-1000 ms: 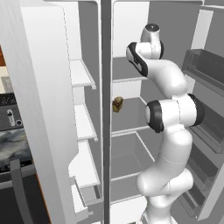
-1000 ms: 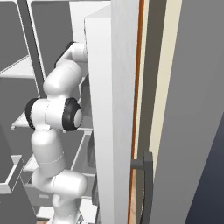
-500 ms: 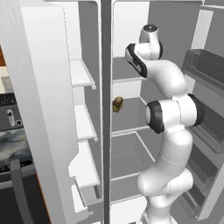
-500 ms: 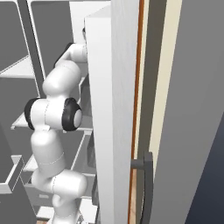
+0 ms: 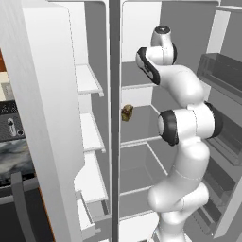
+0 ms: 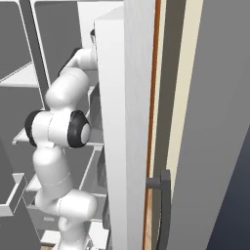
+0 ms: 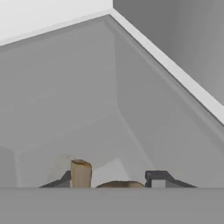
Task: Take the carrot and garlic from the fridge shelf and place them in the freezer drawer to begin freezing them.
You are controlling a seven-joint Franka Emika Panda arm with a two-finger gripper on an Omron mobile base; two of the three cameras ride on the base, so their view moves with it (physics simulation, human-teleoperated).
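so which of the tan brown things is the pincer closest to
the small garlic with the pale stub, lying low between the pincer tips in the hand view. the boxy tan-brown item sits on a shelf by the centre divider, away from the hand.

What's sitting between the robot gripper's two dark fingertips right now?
In the hand view, a small rounded tan-brown garlic bulb with a pale upright stem lies between the gripper's fingertips, on the grey fridge shelf.
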